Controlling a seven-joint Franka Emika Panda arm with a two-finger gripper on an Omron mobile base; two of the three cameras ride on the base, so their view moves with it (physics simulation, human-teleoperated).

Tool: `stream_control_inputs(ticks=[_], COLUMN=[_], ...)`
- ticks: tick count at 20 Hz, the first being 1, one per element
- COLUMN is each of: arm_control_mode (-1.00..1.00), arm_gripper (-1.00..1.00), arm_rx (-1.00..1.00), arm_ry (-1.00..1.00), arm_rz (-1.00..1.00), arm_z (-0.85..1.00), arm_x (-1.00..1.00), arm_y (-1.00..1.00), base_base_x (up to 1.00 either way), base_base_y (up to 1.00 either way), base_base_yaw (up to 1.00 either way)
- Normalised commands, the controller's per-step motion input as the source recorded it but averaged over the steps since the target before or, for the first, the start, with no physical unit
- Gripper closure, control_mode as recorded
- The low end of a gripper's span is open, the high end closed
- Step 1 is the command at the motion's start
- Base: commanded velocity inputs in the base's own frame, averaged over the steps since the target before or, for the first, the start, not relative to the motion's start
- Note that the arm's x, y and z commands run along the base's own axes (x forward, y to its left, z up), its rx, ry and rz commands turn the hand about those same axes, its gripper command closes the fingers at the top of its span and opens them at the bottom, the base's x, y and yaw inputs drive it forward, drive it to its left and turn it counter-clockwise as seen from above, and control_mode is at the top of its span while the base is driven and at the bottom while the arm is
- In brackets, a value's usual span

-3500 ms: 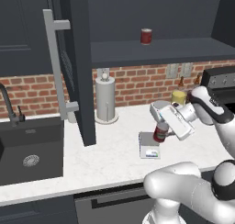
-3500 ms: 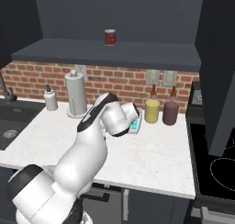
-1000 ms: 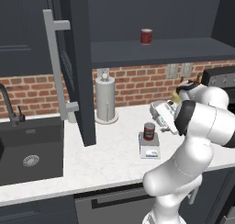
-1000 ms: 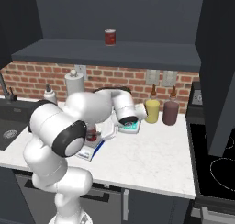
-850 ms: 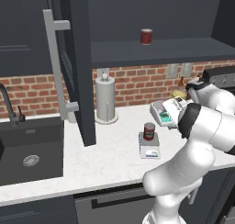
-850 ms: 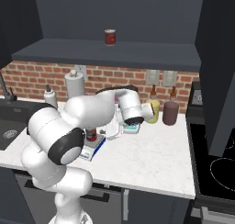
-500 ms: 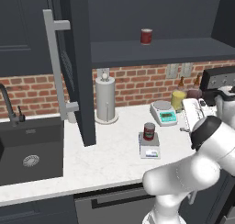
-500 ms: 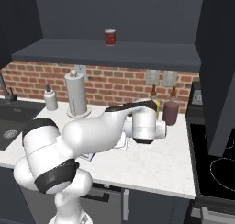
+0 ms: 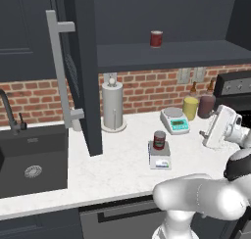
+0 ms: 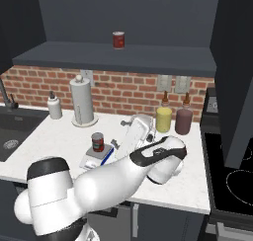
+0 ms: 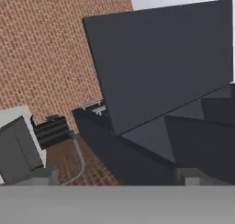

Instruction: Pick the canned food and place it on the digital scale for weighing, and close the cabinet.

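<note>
The canned food [image 9: 158, 139] [image 10: 98, 141], a small tin with a dark red label, stands upright on the flat grey digital scale [image 9: 160, 160] [image 10: 91, 160] in the middle of the counter. My gripper [image 9: 206, 124] [image 10: 119, 133] hangs to the right of the can, well apart from it, open with nothing between its fingers. The cabinet's dark left door [image 9: 83, 61] stands swung out over the counter, with its long light grey bar handle [image 9: 59, 71] facing me. In the hand view a dark cabinet panel [image 11: 160, 62] shows against the brick wall.
A second red can [image 9: 156, 38] sits on the open shelf. A white rectangular scale [image 9: 175, 120], a yellow jar [image 9: 190, 108] and a dark jar [image 9: 206, 106] stand by the wall. A paper towel roll [image 9: 112, 106], a sink [image 9: 29, 155] and a stove [image 10: 232, 176] are nearby.
My gripper set the can down on the scale, let go of it and opened. It then swung off to the right, and the can has stayed put.
</note>
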Motion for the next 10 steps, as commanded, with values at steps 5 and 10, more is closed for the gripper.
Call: stream_control_inputs(ticks=[5, 10], arm_control_mode=[-1.0, -1.0], arm_gripper=[-1.0, -1.0], arm_rx=[0.56, 0.38], arm_ry=[-0.42, -0.28], arm_rz=[0.0, -0.03], arm_z=[0.46, 0.73], arm_x=[-0.15, -0.13], arm_y=[-0.86, -0.79], base_base_x=[0.0, 0.0], base_base_y=[0.0, 0.0], base_base_yaw=[0.0, 0.0])
